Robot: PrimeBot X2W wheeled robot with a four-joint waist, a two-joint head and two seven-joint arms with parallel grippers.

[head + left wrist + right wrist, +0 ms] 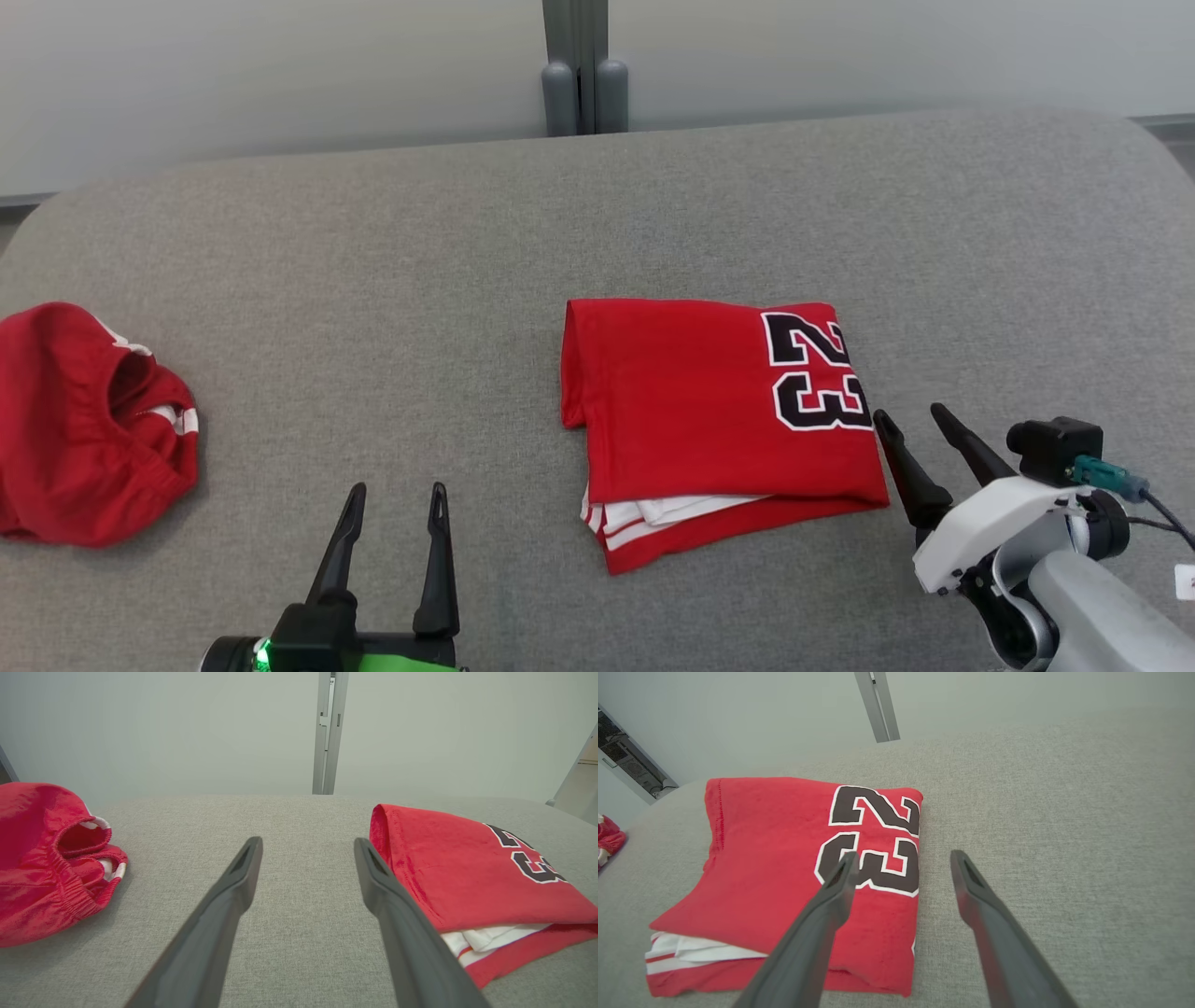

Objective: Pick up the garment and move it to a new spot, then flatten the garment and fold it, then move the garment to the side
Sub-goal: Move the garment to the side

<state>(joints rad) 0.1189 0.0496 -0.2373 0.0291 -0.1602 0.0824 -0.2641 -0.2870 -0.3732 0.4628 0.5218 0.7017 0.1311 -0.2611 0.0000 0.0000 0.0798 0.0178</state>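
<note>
The garment (709, 420), a red jersey with a black "23", lies folded into a rough rectangle on the grey table (597, 215), white-striped layers showing at its near edge. It also appears at the right of the left wrist view (467, 882) and in the right wrist view (784, 858). My right gripper (910, 417) stands open just beside the jersey's right edge, its left finger over that edge in the right wrist view (901, 858). My left gripper (397, 495) is open to the jersey's left, holding nothing (308, 844).
A second red garment (89, 425), crumpled with an elastic waistband, lies at the table's left edge (51, 858). A grey post (583, 65) rises behind the table's far edge against a pale wall. Bare table surface stretches between the two garments.
</note>
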